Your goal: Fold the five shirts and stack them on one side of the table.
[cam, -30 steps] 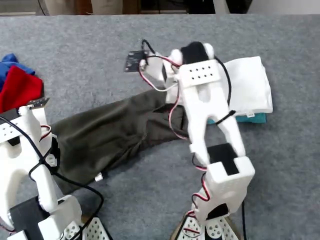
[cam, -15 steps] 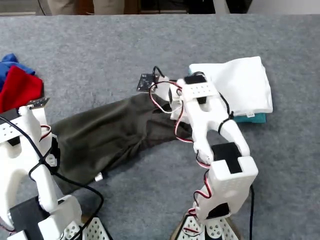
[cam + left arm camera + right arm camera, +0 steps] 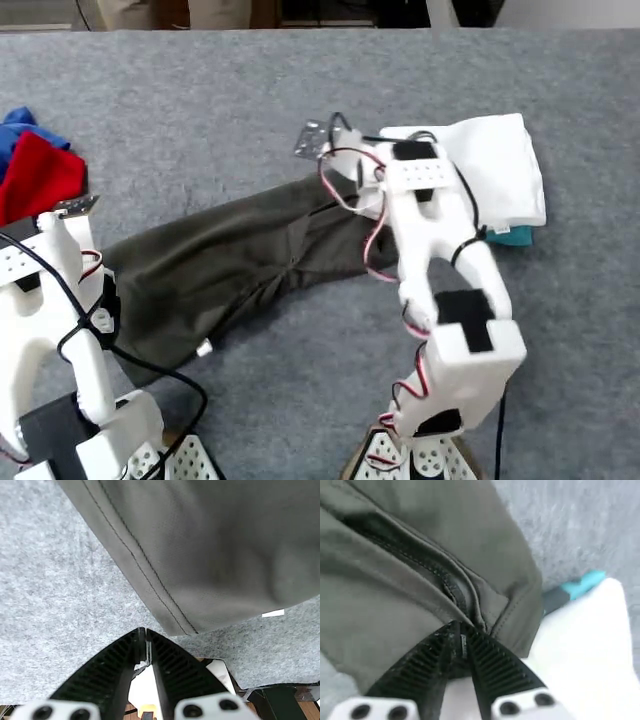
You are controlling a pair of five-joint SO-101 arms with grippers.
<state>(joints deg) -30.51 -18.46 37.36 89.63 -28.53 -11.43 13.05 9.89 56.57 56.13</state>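
Left wrist view gives me the nearest look: my left tool hangs over the bare grey table with its two black jaws pressed together and nothing between them. Its tip is just beside the stitched hem of the olive shirt but clear of the cloth. A small white label pokes out at the shirt's edge there. From the high view I see the left arm standing at the near left corner, next to that same end of the shirt. The shirt lies unfolded and rumpled, stretched in a long slant across the middle of the table from near left toward far right. My right arm reaches from the near edge up over its far end. In the right wrist view the right tool is closed, its ribbed jaws pinching a bunched seam of the olive fabric. Just beyond that grip sits the folded white shirt, and the olive cloth touches its edge. The white one rests on a teal garment, of which I can see just a strip at the near side. Well apart, at the table's left edge, a crumpled red garment lies against a blue garment behind it.
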